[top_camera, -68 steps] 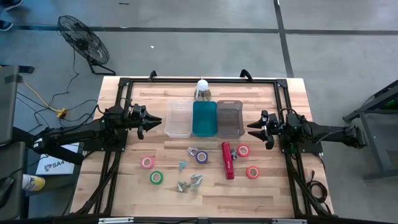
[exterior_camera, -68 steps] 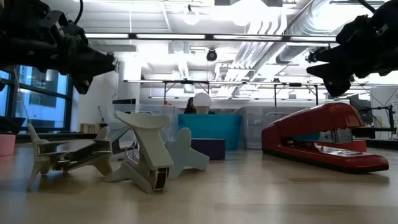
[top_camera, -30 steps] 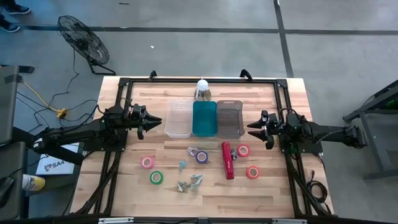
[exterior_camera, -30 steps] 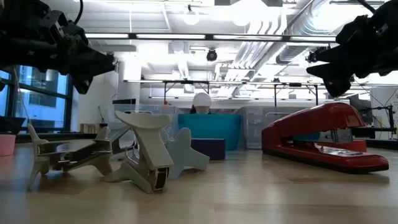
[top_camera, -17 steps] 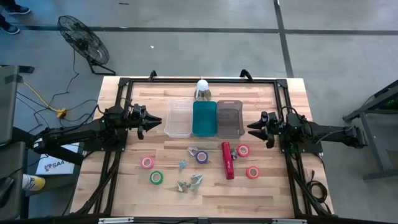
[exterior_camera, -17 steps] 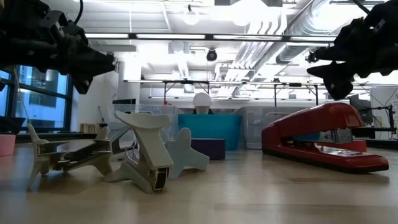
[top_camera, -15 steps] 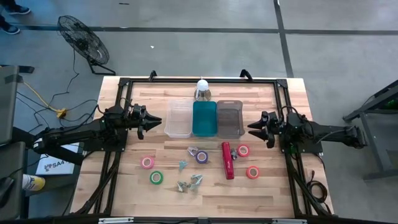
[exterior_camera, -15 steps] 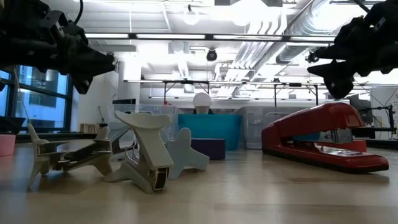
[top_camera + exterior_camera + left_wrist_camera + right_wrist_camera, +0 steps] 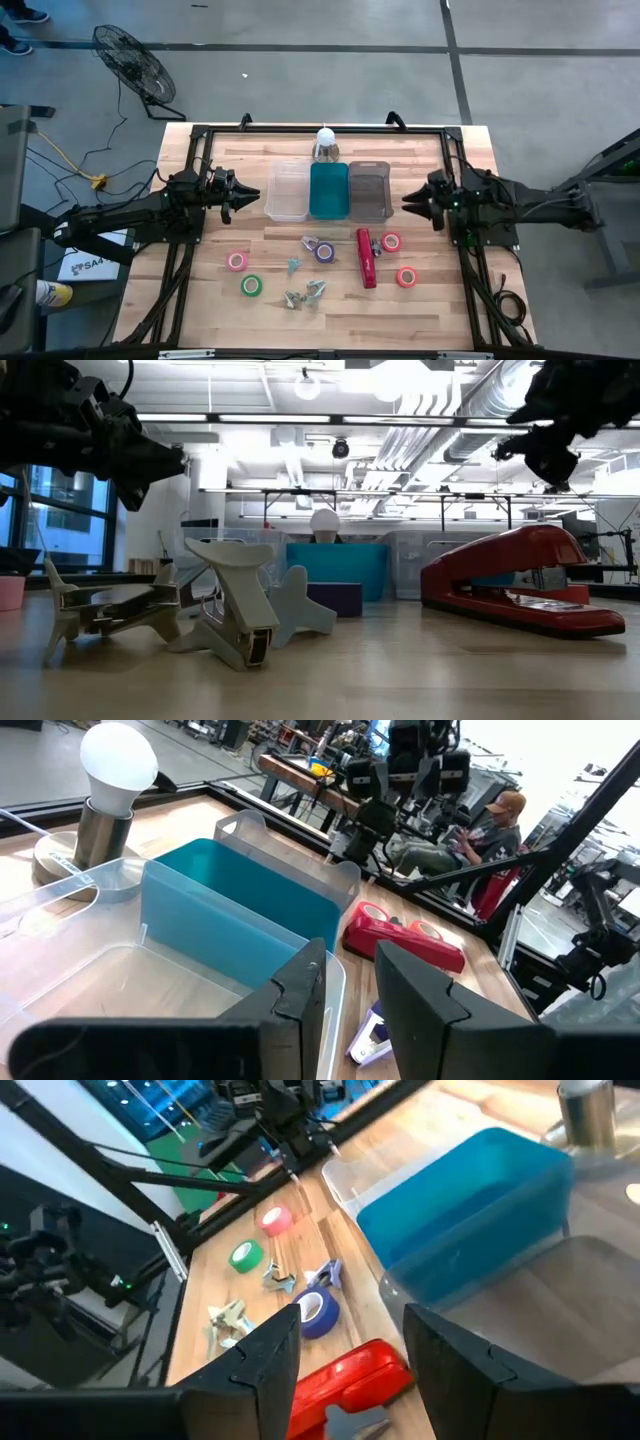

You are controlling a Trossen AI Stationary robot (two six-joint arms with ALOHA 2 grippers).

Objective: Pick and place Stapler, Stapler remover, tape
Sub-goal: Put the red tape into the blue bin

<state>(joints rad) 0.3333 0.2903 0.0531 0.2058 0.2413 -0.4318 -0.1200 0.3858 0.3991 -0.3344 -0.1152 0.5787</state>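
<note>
Right gripper [image 9: 407, 205]: jaws spread, empty, high at three o'clock of the smoky grey plastic bin [image 9: 368, 190]
Long red desk stapler [image 9: 366, 257]: on the wooden table [image 9: 440, 300], five o'clock of that bin
Left gripper [image 9: 255, 194]: jaws narrowly parted, empty, we think; waiting at nine o'clock
Approach: we descend over the stapler's middle; jaws across its narrow width

Overhead camera straight down, low camera level at tabletop, wrist cameras facing inward, all sharing red stapler [image 9: 366, 257]

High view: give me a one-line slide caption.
Both grippers, left and right, hover empty beside three bins; stapler and tape rolls lie unsorted.
</note>
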